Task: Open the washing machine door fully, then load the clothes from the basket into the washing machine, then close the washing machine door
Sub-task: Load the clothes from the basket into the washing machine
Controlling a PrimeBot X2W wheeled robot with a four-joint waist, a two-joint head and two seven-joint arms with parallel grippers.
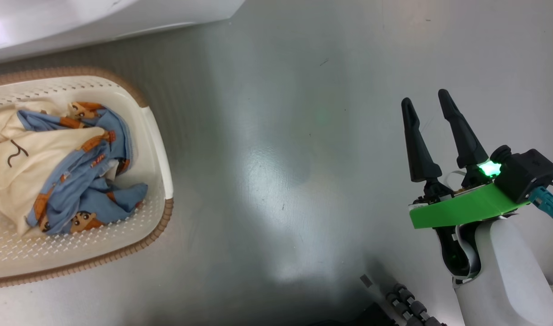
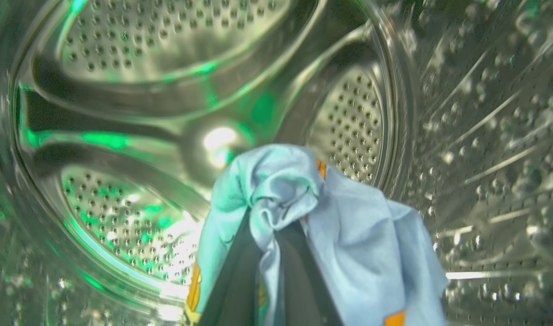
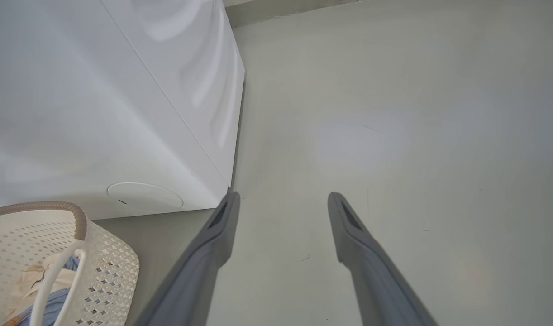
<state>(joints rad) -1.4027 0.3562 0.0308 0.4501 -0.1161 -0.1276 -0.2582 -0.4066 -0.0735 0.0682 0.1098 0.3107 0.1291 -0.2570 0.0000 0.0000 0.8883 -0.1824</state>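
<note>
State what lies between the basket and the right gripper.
Nothing: in the head view the stretch between the basket and the right gripper is bare grey floor, with only a pale sheen of reflected light on it.

Floor [image 1: 303, 113]: was grey and glossy, with pale glare at centre.
Scuff [image 1: 324, 62]: was small, dark, toward 1 o'clock.

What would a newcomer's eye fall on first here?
The left arm's fingers pinch a light blue garment inside the shiny perforated drum, lit green. By the head view's left edge, the cream basket holds more clothes, while the right arm's fingers stand spread, empty, above the grey floor.
</note>
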